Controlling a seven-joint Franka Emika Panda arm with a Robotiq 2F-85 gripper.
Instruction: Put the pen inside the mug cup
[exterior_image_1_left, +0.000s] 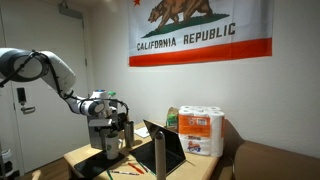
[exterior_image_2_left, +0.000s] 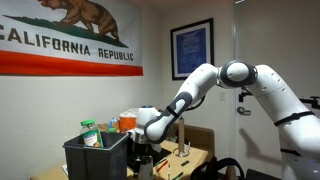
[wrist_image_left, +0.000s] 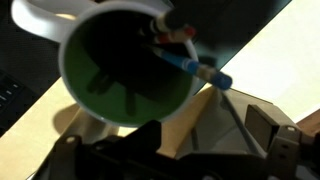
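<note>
In the wrist view I look down into the mug cup (wrist_image_left: 115, 75), which is white outside and green inside, with its handle at the upper left. A pen with a blue end (wrist_image_left: 203, 70) leans on its right rim, its far end inside the mug. Further pen ends, red and dark (wrist_image_left: 176, 28), stick out at the rim's top. My gripper (wrist_image_left: 165, 150) is open and empty right above the mug, with one dark finger on each side. In both exterior views the gripper (exterior_image_1_left: 108, 128) (exterior_image_2_left: 150, 128) hangs low over the table. The mug is visible under it in the first.
An open laptop (exterior_image_1_left: 165, 150) stands next to the gripper. A pack of paper rolls (exterior_image_1_left: 200, 130) is behind it. Loose pens lie on the table (exterior_image_1_left: 125, 170). A dark bin (exterior_image_2_left: 95, 155) with green items stands at the table's near side.
</note>
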